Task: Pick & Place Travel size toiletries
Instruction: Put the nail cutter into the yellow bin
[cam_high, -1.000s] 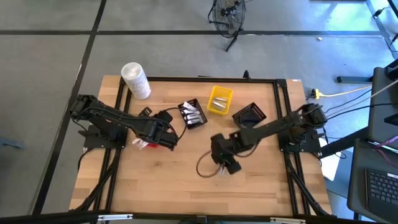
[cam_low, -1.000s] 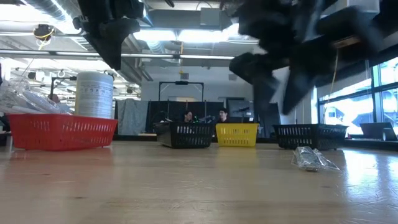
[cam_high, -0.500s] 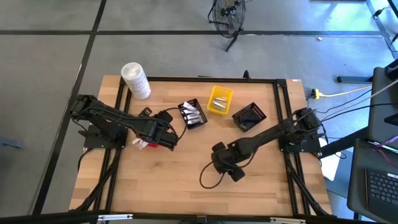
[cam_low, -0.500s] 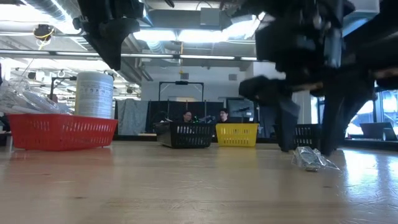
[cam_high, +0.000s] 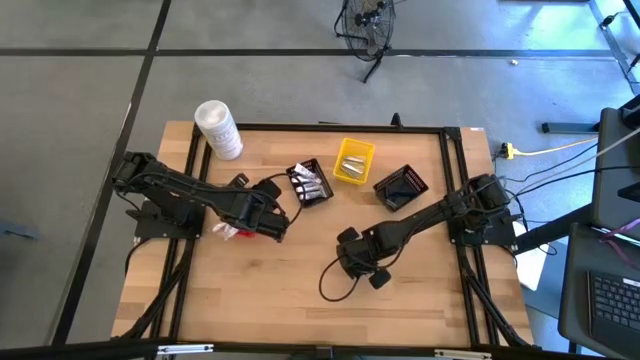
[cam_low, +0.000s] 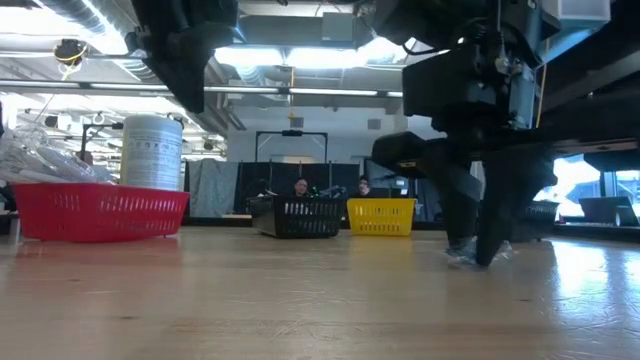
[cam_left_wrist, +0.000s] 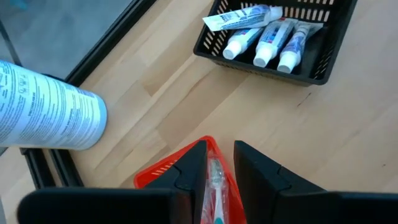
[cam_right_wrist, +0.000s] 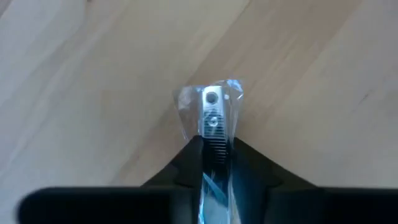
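A silvery clipper-like toiletry in a clear sachet (cam_right_wrist: 211, 102) lies flat on the wooden table right of centre, and my right gripper (cam_high: 370, 277) is shut on it. My left gripper (cam_high: 275, 228) hovers above the red basket (cam_left_wrist: 158, 177). Its fingers stand nearly together with nothing between them. Through the narrow gap I see a white stick (cam_left_wrist: 215, 177) lying in that basket. Four white tubes (cam_left_wrist: 267, 43) lie in a black basket (cam_high: 310, 182). My right gripper pinches the sachet's end nearest the wrist (cam_right_wrist: 215, 135) between its two fingers. The fingers come from above, pointing down at the table (cam_low: 480, 255). The sachet's other end (cam_right_wrist: 210, 93) sticks out past the fingertips and lies on the wood.
A yellow basket (cam_high: 352, 160) and a second black basket (cam_high: 400, 187) stand at the back right. A large white tub (cam_high: 218, 128) stands at the far left corner. A dark cable loop (cam_high: 335, 285) hangs by my right wrist. People show in the room beyond (cam_low: 330, 187).
My right gripper has come down to the table over the sachet. Its fingers first stood wide apart on either side of the sachet, then shut on it.
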